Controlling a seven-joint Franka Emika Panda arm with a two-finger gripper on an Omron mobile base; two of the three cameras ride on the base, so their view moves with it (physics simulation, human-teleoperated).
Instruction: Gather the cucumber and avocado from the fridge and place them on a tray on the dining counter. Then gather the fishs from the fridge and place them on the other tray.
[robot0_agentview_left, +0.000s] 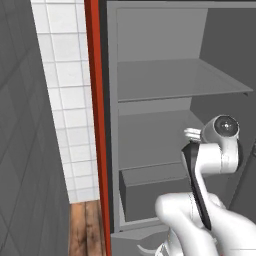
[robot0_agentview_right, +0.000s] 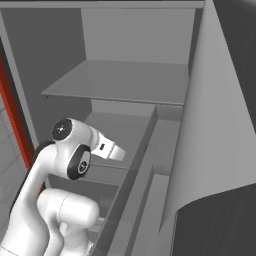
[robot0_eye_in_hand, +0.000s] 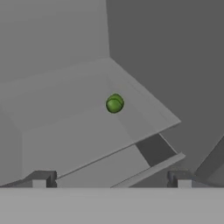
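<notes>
Open-jawed, the end effector (robot0_eye_in_hand: 111, 183) sits at frame bottom, facing a grey fridge shelf (robot0_eye_in_hand: 65, 113) where a small round green item (robot0_eye_in_hand: 114, 103) rests mid-frame, untouched.

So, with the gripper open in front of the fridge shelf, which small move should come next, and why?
Probably ease the gripper straight forward toward the green item. In the hand view it lies on the shelf ahead, apart from the fingertips, which stand wide and hold nothing. Whether it is the cucumber or the avocado, I cannot tell.
</notes>
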